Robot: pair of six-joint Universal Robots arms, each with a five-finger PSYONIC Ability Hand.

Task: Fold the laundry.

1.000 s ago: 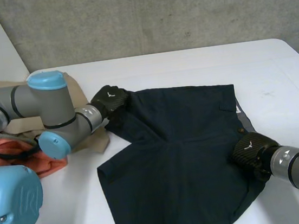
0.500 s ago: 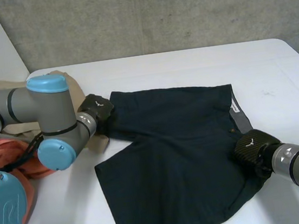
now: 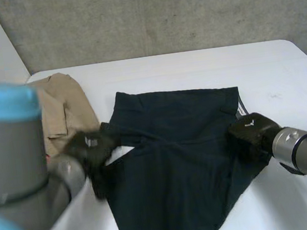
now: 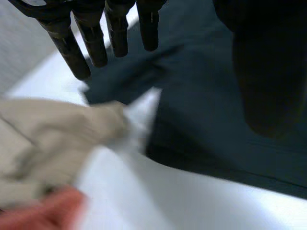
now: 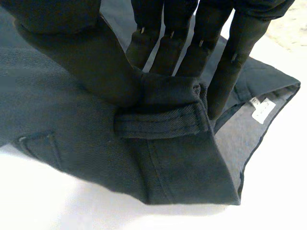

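One shorts, pinched by right hand; one beige garment.

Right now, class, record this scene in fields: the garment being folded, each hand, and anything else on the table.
Garment: dark blue shorts, spread on the white table
Left hand: open, fingers straight, at the shorts' edge beside the beige garment
Right hand: shut on the shorts' waistband, thumb against fingers
Also there: orange cloth next to the beige garment

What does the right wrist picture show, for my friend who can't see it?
The right robot hand pinches the dark navy shorts by the waistband, between thumb and fingers, with the white table beneath.
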